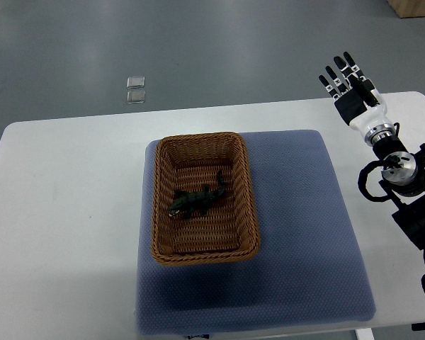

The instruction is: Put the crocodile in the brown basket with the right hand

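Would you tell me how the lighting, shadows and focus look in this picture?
Top view: soft, even light, no harsh glare; the brown basket throws a faint shadow onto the blue mat on its near side; the dark crocodile is sharp but low in detail; the right hand is in focus.

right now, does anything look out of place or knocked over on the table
Nothing stands out. The crocodile lies inside the brown basket, which sits level on the blue mat. The right hand is open and well clear of it, at the far right of the table.
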Tool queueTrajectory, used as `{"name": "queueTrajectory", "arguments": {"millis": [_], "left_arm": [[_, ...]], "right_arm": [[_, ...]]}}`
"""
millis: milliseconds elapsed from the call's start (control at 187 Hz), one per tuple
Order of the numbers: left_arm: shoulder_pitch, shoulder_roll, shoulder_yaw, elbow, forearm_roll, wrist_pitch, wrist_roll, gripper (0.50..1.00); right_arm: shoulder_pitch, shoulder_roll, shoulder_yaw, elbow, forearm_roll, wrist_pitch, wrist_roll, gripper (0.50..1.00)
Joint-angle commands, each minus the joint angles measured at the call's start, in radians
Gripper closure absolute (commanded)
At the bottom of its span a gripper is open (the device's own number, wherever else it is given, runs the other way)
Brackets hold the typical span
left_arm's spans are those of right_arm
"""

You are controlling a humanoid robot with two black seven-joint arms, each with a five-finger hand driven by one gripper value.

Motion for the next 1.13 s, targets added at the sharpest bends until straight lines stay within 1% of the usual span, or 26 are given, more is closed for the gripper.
{"name": "queueTrajectory", "arguments": {"millis": [0, 48, 187, 699, 966, 1126], "left_arm": [[0.0, 0.0, 0.0, 0.001, 0.0, 0.0, 0.0, 0.5], [0.0, 0.0, 0.001, 0.001, 0.0, 0.0, 0.0, 0.5], [0.0, 0.0, 0.001, -0.002, 0.0, 0.0, 0.0, 0.5], [-0.001, 0.0, 0.001, -0.005, 0.0, 0.0, 0.0, 0.5], [-0.001, 0.0, 0.001, -0.005, 0.0, 0.0, 0.0, 0.5], [-0.001, 0.0, 0.003, -0.005, 0.0, -0.002, 0.0, 0.5]], "right_arm": [[-0.018, 0.0, 0.0, -0.043, 0.079, 0.06, -0.009, 0.57], [-0.026, 0.002, 0.0, -0.054, 0.114, 0.085, -0.012, 0.57], [-0.029, 0.006, -0.002, -0.054, 0.142, 0.096, -0.012, 0.57], [-0.009, 0.01, -0.019, -0.043, 0.119, 0.093, -0.001, 0.57], [-0.006, 0.01, -0.054, -0.038, 0.006, 0.094, -0.001, 0.57], [0.005, 0.01, -0.055, -0.038, -0.011, 0.094, -0.001, 0.57]]}}
